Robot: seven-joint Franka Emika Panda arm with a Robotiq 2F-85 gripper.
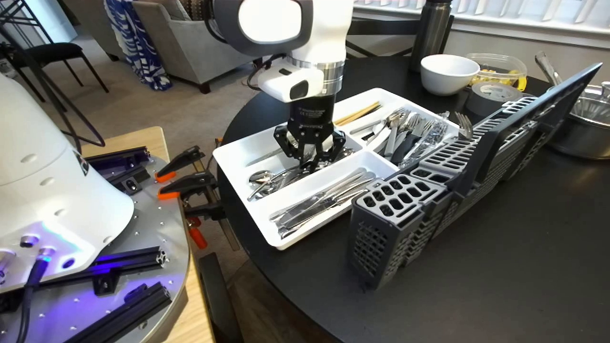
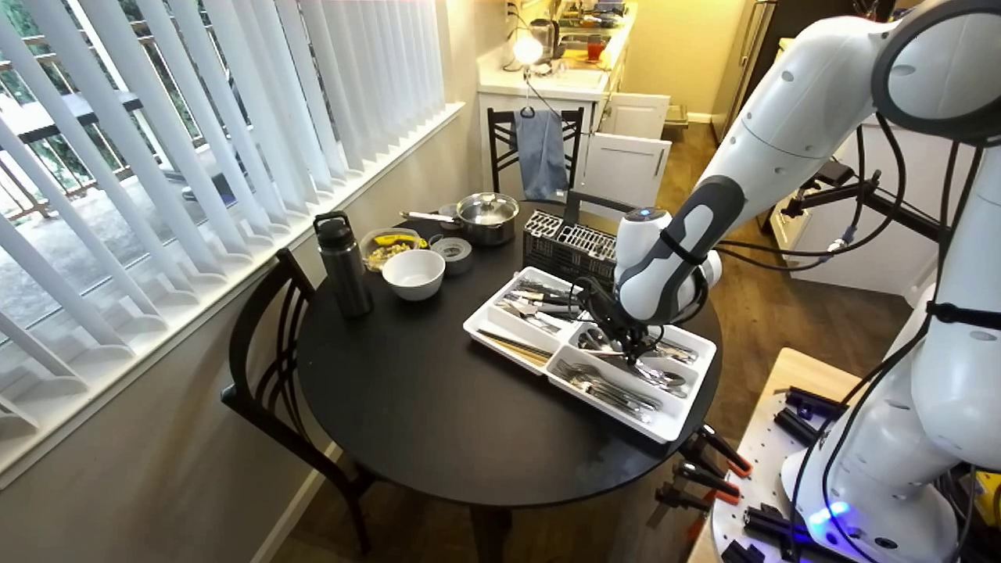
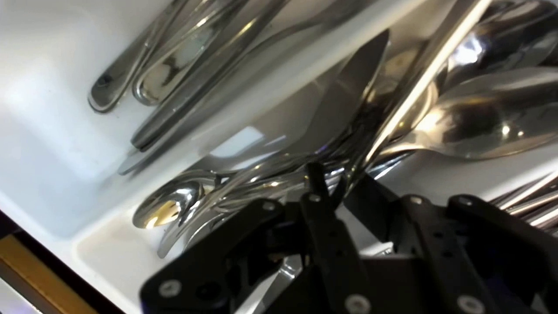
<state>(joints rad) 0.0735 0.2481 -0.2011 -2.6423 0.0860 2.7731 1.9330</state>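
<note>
1. Currently, the claw point(image 3: 341, 185) points down into a compartment of the white cutlery tray point(image 1: 238, 147), its jaws standing narrow with a slim metal utensil point(image 3: 409, 98) running between the tips; whether they pinch it firmly, I cannot tell.
2. That utensil crosses over other cutlery in the same compartment, and its far end runs out of the wrist view.
3. Just beside it lies a large spoon point(image 3: 488, 120); on its other side is a broad dark blade point(image 3: 351, 89), and a smaller spoon point(image 3: 170, 205) sits nearer the tray's corner.
4. Across one divider, knives point(image 1: 310, 207) lie side by side; across the opposite one are forks point(image 2: 610, 393), with chopsticks point(image 1: 357, 113) in a further compartment.
5. The tray rests on the round black tabletop point(image 2: 422, 407), near a dark slotted basket point(image 1: 376, 247).
6. Farther off, in both exterior views, stand a white bowl point(image 2: 414, 275), a roll of tape point(image 1: 481, 102), a clear container point(image 2: 391, 249), a pot point(image 2: 486, 232) and a steel bottle point(image 2: 344, 270).
</note>
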